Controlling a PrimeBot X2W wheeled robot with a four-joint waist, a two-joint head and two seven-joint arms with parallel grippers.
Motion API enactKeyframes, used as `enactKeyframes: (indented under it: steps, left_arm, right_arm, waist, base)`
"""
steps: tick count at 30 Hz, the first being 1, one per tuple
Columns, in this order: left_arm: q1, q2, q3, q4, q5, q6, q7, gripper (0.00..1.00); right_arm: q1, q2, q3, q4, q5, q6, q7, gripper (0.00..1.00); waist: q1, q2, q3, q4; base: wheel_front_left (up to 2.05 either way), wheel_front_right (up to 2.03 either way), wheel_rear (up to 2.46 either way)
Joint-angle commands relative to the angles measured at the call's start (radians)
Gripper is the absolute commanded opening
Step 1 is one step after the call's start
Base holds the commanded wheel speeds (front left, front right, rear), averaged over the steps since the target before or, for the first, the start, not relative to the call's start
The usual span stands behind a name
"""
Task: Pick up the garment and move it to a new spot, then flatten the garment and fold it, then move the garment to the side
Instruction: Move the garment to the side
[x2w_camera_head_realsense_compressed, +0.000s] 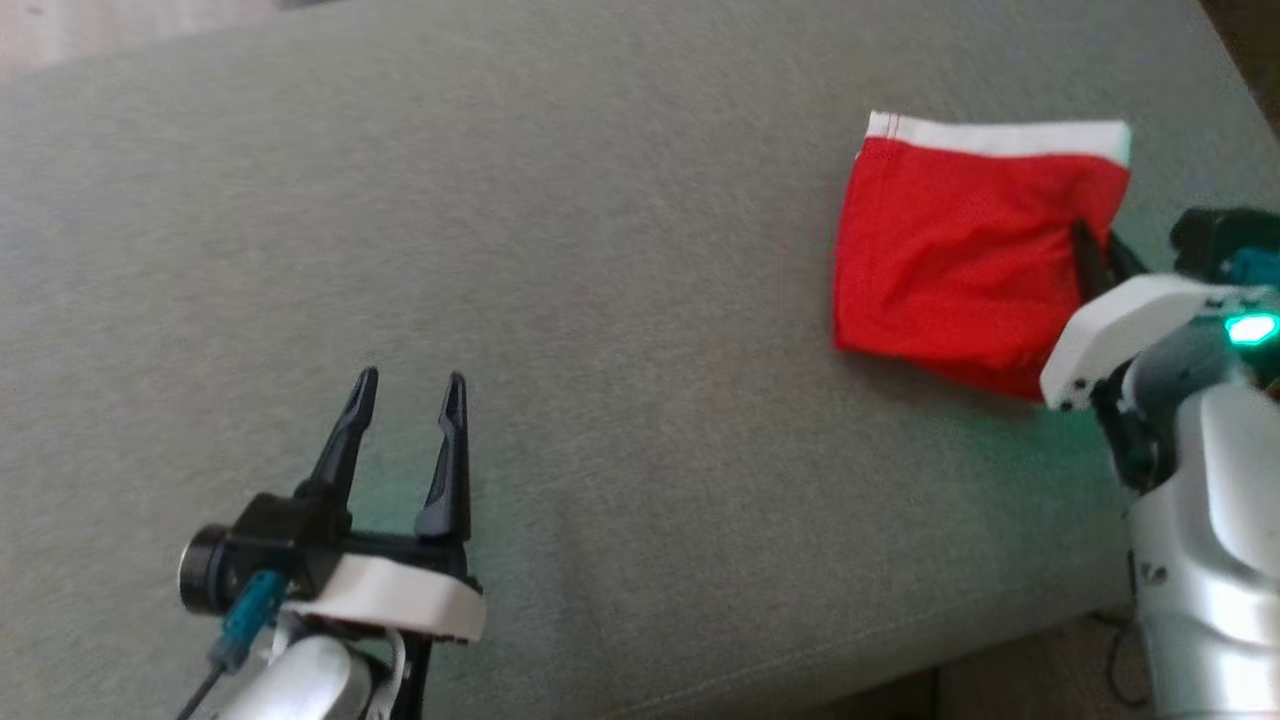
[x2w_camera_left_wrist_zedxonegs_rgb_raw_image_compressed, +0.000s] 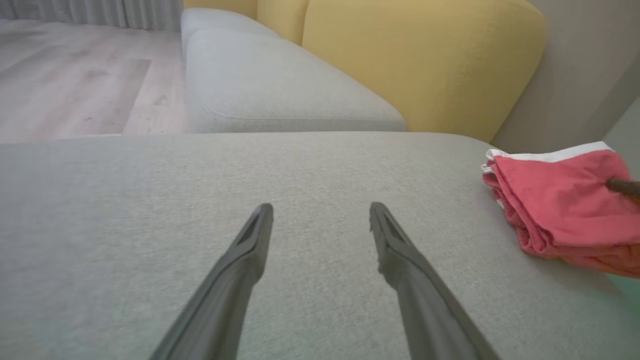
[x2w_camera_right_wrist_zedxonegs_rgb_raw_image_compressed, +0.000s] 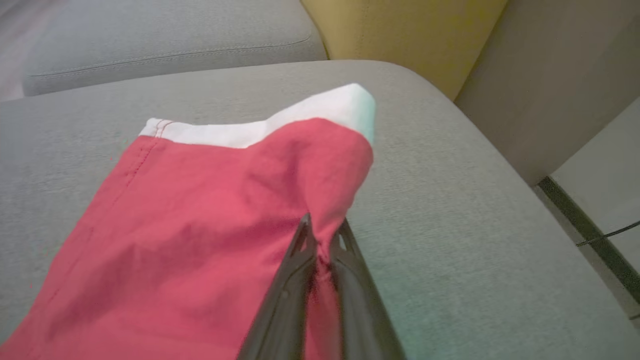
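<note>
My right gripper (x2w_camera_right_wrist_zedxonegs_rgb_raw_image_compressed: 325, 223) pinches the red garment (x2w_camera_head_realsense_compressed: 950, 260) at frame right; my left gripper (x2w_camera_head_realsense_compressed: 412, 385) gapes empty, lower left.

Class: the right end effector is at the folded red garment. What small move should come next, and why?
Probably open the right end effector and let go: it is shut on the edge of the red garment, which looks folded and lies near the right side of the cushion. The left end effector is open, apart.
</note>
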Motion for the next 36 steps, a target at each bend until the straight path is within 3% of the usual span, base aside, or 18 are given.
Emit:
enactKeyframes:
  steps: [1, 10, 23, 25, 26, 36]
  left_arm:
    - [-0.042, 0.024, 0.028, -0.034, 0.013, 0.005, 0.006, 1.00]
    - [-0.063, 0.033, 0.022, -0.044, 0.024, 0.014, 0.027, 1.00]
    - [-0.061, 0.039, 0.028, -0.075, 0.030, 0.035, 0.019, 1.00]
    - [-0.061, 0.037, 0.028, -0.075, 0.030, 0.036, 0.016, 1.00]
    - [-0.061, 0.037, 0.027, -0.075, 0.030, 0.036, 0.015, 1.00]
    - [-0.053, 0.024, 0.036, -0.049, 0.013, 0.033, -0.008, 1.00]
  right_arm:
    - [-0.066, -0.013, 0.023, -0.046, 0.005, 0.003, 0.002, 0.00]
    - [-0.172, -0.071, 0.030, 0.013, 0.008, 0.003, 0.023, 0.00]
    - [-0.360, -0.339, -0.038, 0.201, -0.058, 0.003, 0.052, 0.00]
    - [-0.372, -0.355, -0.038, 0.214, -0.064, 0.003, 0.040, 0.79]
    - [-0.377, -0.361, -0.041, 0.221, -0.070, 0.003, 0.033, 1.00]
    - [-0.383, -0.318, -0.010, 0.219, -0.094, 0.003, -0.068, 1.00]
  waist:
    - [-0.0001, 0.0000, 0.059, -0.052]
    - [-0.0001, 0.0000, 0.091, -0.003]
    - [-0.0001, 0.0000, 0.161, 0.170]
    - [-0.0001, 0.0000, 0.166, 0.179]
    - [-0.0001, 0.0000, 0.167, 0.182]
    - [-0.0001, 0.0000, 0.111, 0.183]
  base:
    - [0.00, 0.00, 0.00]
    - [0.00, 0.00, 0.00]
    - [0.00, 0.00, 0.00]
    - [0.00, 0.00, 0.00]
    - [0.00, 0.00, 0.00]
    - [0.00, 0.00, 0.00]
